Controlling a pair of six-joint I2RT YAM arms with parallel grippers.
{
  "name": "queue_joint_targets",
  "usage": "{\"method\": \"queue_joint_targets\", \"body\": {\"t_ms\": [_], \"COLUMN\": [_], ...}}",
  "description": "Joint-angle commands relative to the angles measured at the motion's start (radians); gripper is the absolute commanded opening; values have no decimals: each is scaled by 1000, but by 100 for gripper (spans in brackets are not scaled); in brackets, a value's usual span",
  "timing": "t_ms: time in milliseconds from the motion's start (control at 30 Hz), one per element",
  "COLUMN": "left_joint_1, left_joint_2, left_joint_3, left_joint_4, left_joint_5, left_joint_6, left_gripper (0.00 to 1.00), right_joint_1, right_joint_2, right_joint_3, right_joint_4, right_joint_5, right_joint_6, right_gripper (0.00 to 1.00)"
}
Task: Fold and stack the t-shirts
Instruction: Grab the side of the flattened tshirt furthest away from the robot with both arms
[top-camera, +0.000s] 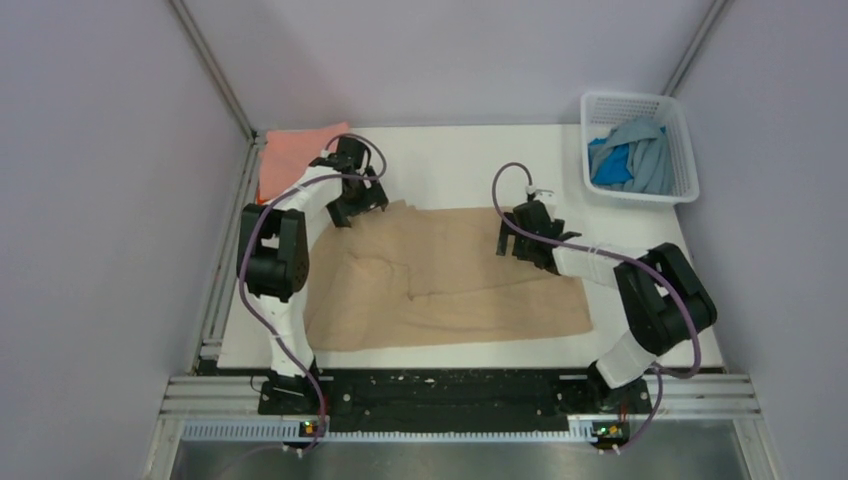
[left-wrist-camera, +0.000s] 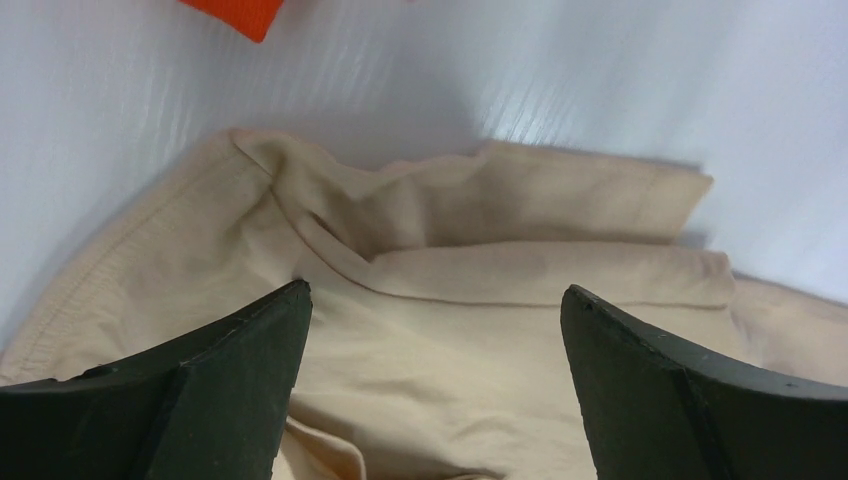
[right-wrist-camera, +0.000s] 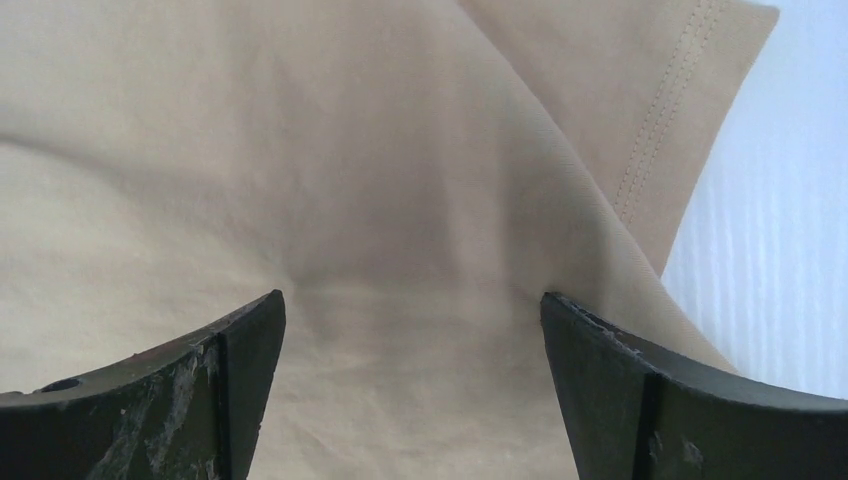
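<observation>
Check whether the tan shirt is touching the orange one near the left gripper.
Apart. The left wrist view shows a strip of bare white table between the orange shirt and the nearest edge of the tan shirt.

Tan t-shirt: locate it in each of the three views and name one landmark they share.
Top external: tan t-shirt spread across mid-frame.
Left wrist: its bunched folds fill the lower frame, beyond the open left claw.
Right wrist: its cloth covers nearly everything; stitched hem top right.
Shared landmark: white table, bare beyond the shirt's edge.
</observation>
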Motion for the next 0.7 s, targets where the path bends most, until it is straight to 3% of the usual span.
{"method": "queue_joint_targets", "body": {"t_ms": [0, 233, 333, 467, 533, 567, 667], "left_joint_1": [4, 4, 2, -8, -9, -10, -19], "left_joint_2": [43, 165, 197, 172, 148, 138, 162], "left_joint_3": [92, 230, 298, 336, 333, 360, 450], "left_joint_4": [-1, -44, -46, -16, -1, -10, -143], "left_joint_5": [-23, -24, 16, 147, 272, 398, 542], "left_joint_6": [15, 4, 102, 463, 663, 836, 1120], "left_gripper": [99, 99, 99, 97, 98, 99, 99], "right_joint_1": [-13, -14, -14, -13, -14, -13, -13], "right_joint_2": [-121, -334, -354, -364, -371, -379, -401], "right_joint_3": [-144, -289, -263, -235, -229, -218, -201], "right_joint_4": [-174, -189, -201, -225, -224, -226, -258], "right_joint_5": [-21, -37, -23, -37, -51, -60, -30], "right_joint_6": [59, 64, 52, 36, 23, -5, -23], "right_gripper": [97, 96, 97, 97, 96, 96, 96]}}
